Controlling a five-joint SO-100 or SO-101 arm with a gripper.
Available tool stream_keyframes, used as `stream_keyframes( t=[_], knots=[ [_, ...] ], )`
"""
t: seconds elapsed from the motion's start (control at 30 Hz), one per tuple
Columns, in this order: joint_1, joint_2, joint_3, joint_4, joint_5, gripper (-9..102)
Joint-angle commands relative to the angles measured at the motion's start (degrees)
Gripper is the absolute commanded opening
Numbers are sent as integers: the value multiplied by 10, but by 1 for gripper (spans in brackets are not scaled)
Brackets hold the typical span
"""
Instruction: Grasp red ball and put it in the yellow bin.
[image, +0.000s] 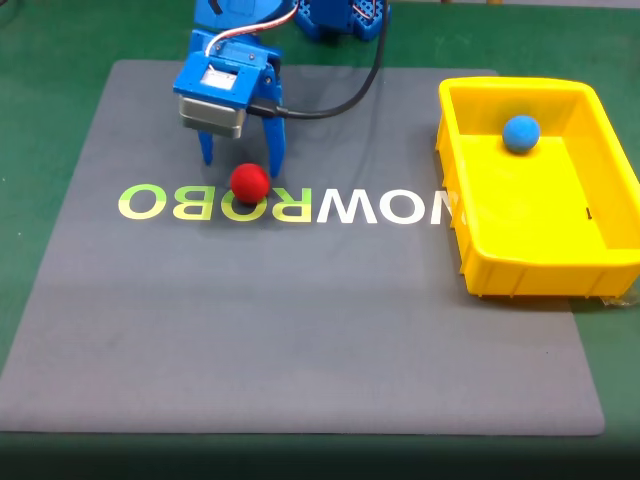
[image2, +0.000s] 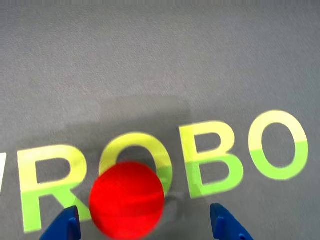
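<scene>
The desk is green and shows as a border around a large grey mat that takes up most of the fixed view. The mat's near half is bare, and so is the stretch between the lettering and the bin. Printed across the mat's middle is the word WOWROBO, upside down in the fixed view, its letters fading from white to yellow-green.

The yellow bin sits on the right of the fixed view, overlapping the mat's right edge, its long side running away from the camera and its left wall just beside the first letters of the print. Its rim stands clear of everything else, well apart from the arm.

The blue arm comes down from the top of the fixed view over the mat's far left part, with a black cable looping off to its right.

The hand points down at the mat with its two blue fingers spread apart, gripping nothing. In the wrist view the fingertips show at the bottom edge, one on either side.

The red ball rests on the mat on the lettering, between the fingers and nearer the right one in the fixed view. In the wrist view the red ball lies close to the left fingertip, covering part of a letter O.

A blue ball lies inside the bin near its far wall.
</scene>
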Motion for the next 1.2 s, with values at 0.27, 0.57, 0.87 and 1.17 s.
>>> stream_keyframes(
  t=[0.27, 0.57, 0.87, 1.17],
  knots=[
    [-20, -27, -41, -18, 10, 29],
    [-16, -51, -61, -18, 5, 15],
    [-18, -63, -62, -18, 2, 0],
    [-57, 63, -64, -14, 42, 0]
  ],
)
